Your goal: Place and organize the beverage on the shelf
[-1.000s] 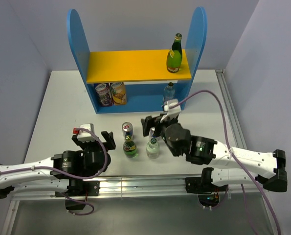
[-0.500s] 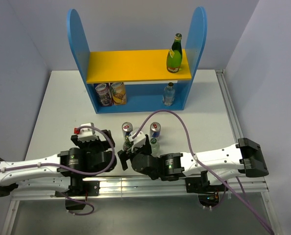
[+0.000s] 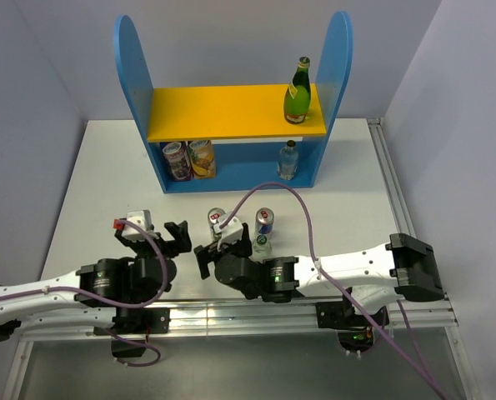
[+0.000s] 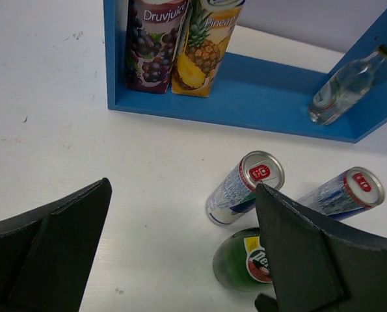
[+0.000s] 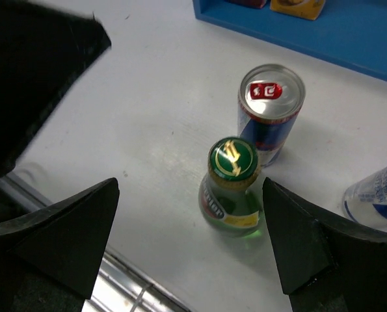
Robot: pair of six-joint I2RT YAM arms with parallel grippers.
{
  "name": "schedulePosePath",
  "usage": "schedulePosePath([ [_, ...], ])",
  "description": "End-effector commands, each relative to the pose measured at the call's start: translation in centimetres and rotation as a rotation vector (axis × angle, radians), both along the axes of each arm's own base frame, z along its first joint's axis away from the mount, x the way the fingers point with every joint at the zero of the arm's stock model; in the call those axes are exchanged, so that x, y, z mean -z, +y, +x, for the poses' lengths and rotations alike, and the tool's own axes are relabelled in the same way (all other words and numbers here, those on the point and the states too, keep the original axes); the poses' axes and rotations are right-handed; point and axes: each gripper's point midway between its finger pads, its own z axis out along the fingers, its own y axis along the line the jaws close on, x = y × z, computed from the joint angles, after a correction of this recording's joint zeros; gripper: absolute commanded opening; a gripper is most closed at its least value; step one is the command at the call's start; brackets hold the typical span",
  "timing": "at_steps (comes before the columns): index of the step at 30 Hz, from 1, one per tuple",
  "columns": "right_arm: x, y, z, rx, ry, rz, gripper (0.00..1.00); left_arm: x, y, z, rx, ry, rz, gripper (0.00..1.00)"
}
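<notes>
1. Compared with a second ago, the right gripper [image 3: 214, 250] is now hanging over the near-left side of the loose drinks instead of over the second can [image 3: 264, 222]. The left gripper [image 3: 153, 237] is sitting about where it was. The drinks are standing where they were.
2. Top view: the shelf [image 3: 135, 75] is standing well beyond both grippers. It is already carrying a shelved green bottle [image 3: 297, 90] on its yellow board, and two juice cartons [image 3: 189, 158] and a small clear bottle [image 3: 288, 160] on its blue base. The first can [image 3: 216, 220] is standing on the desk [image 3: 106, 167] just beyond the right gripper, which is covering whatever is under it.
3. Left wrist view: the left gripper is gaping wide and holding nothing. The loose green bottle [image 4: 242, 266] is showing close in by one finger, with both cans a little further ahead.
4. Right wrist view: the right gripper is also spread wide with nothing clamped. The loose green bottle is standing upright below and between its fingers [image 5: 56, 240], nearer one finger than the other. The first can is touching it or just beside it on the far side.
5. Judging the step: the right arm appears to be lining up to pick the loose green bottle, so the task is looking partly done, with the cans still waiting.
6. The next move is calling for centring the bottle between the fingers, descending and closing on it without nudging the first can. After that it calls for a lift high enough to clear the shelf; the free space beside the shelved green bottle is looking like the sensible spot.
</notes>
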Motion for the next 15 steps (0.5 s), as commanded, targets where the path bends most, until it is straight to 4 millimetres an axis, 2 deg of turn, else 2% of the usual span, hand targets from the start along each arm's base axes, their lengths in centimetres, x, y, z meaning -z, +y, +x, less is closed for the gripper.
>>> schedulePosePath([
  [1,-2.1,0.7,1.8,0.053,-0.032,0.086,0.98,-0.1,-0.7,0.0,-0.002,0.01,0.032,0.99],
  [7,-1.5,0.8,3.3,0.072,-0.043,0.09,0.94,0.1,-1.0,0.1,-0.003,0.014,0.046,0.99],
  [11,-1.1,0.9,3.9,0.075,-0.03,0.1,0.82,-0.1,-0.6,0.0,-0.005,0.01,0.023,0.99],
  [15,-0.2,0.9,4.1,0.084,-0.013,0.094,0.77,-0.2,-0.3,0.0,-0.001,0.005,0.003,0.99],
])
